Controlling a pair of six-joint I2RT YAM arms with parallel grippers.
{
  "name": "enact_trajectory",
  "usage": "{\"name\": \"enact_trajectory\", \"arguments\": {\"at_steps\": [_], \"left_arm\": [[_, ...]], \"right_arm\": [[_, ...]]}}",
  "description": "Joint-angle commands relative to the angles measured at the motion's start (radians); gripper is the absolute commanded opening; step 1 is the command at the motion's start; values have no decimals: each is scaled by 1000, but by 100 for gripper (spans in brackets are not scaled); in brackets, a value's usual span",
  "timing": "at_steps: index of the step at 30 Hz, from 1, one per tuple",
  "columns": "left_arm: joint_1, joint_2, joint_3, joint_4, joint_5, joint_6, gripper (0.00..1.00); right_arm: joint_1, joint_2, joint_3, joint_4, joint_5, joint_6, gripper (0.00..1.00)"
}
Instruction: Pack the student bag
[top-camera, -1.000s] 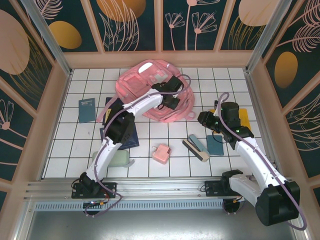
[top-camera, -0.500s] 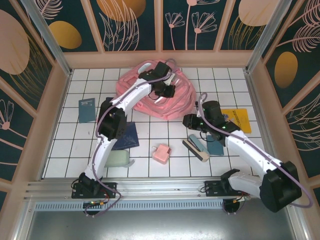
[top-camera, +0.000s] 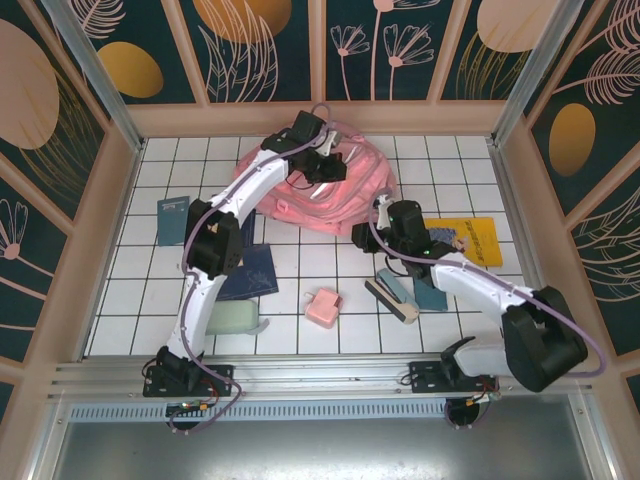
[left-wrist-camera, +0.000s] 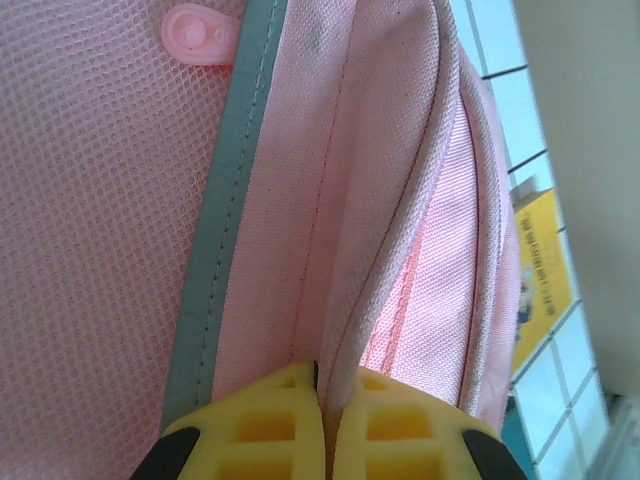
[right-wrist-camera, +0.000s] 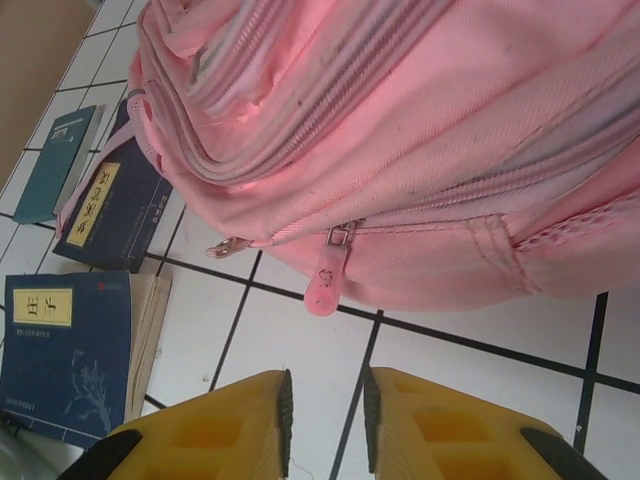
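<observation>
My left gripper (left-wrist-camera: 321, 378) pinches a fold of the student bag (top-camera: 335, 195), jaws pressed together. The bag lies at 12 o'clock on the table (top-camera: 300, 335). My right gripper (right-wrist-camera: 322, 395), at the bag's 5 o'clock, has its jaws a little spread and holds nothing.

student bag (top-camera: 350, 195): far middle of the table (top-camera: 290, 335)
left gripper (top-camera: 330, 170): on the bag's far part
right gripper (top-camera: 360, 233): just before the bag's near right edge
lone book (top-camera: 173, 220): left of the bag, apart
book pile (top-camera: 252, 272): before the bag's left end
small box (top-camera: 323, 306): near middle, well before the bag
long case (top-camera: 392, 298): right of the box, touching a flat book (top-camera: 432, 293)
booklet (top-camera: 480, 238): right of the bag
</observation>
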Motion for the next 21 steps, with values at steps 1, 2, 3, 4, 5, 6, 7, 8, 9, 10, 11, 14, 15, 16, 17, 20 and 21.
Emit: {"name": "enact_trajectory", "arguments": {"at_steps": [1,2,3,4,5,6,7,8,9,10,11,14,15,16,17,20,21], "left_arm": [[28,-94,9,161,112,-123,0],[33,-103,8,171,123,-139,0],[37,-110,9,180,130,-152,0],[41,-117,11,181,132,-160,0],[43,-126,10,182,134,-164,0],[45,-135,6,185,136,-168,0],[47,-144,-1,191,142,-176,0],[50,-154,-8,199,148,-183,0],[50,-166,-18,210,150,-190,0],[51,-177,-31,224,153,-200,0],[51,-186,-45,237,157,-208,0],[51,-204,-81,270,163,-231,0],[50,-206,-86,271,158,-230,0],[51,-205,-89,271,151,-230,0],[53,-203,-89,270,151,-229,0],[55,-195,-87,274,144,-237,0],[57,-195,-87,278,143,-240,0]], "right_arm": [[-1,6,-7,128,-8,23,29],[-11,18,-2,129,-13,30,29],[-29,31,3,127,-15,44,28],[-51,42,3,133,-23,62,28],[-74,51,2,144,-40,77,28],[-96,62,1,152,-53,89,29],[-115,75,11,135,-42,98,28],[-131,88,20,116,-18,109,28],[-154,100,28,107,-12,123,28],[-176,109,30,116,-27,131,28],[-191,116,34,119,-35,136,28],[-207,133,79,83,-34,110,28],[-206,132,96,62,-37,98,27],[-206,122,104,56,-52,91,27],[-204,102,98,64,-76,86,27],[-207,14,47,100,-121,100,30],[-213,-18,30,106,-138,111,32]]}}
